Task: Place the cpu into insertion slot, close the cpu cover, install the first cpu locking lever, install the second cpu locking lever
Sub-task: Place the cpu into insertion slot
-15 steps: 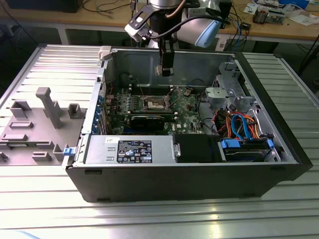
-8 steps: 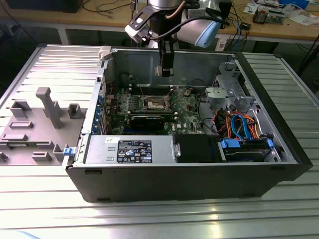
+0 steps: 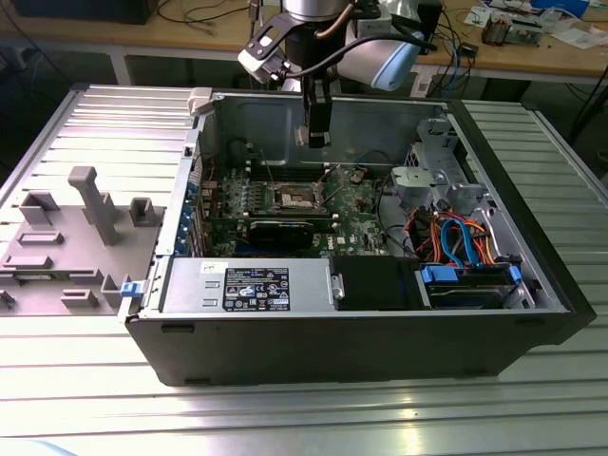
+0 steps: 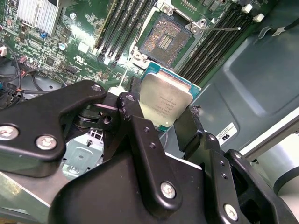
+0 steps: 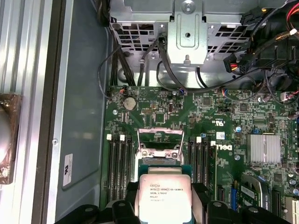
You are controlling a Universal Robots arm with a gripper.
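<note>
though partly hidden, cpu point(image 4: 166, 99) in pincer point(image 4: 158, 115)

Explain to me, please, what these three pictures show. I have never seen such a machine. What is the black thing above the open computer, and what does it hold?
The machine is a robot arm that hangs over an open computer case, which lies on a ribbed metal table. The exterior view looks at all this from outside. Both wrist views come from cameras that ride on the arm and look into the case. The black fingers are closed on the cpu, a small square chip with a silvery top. It hangs above the green motherboard, near the empty socket, and is not yet in it. On the exterior view's left, grey plastic holders stand on the table.
</note>
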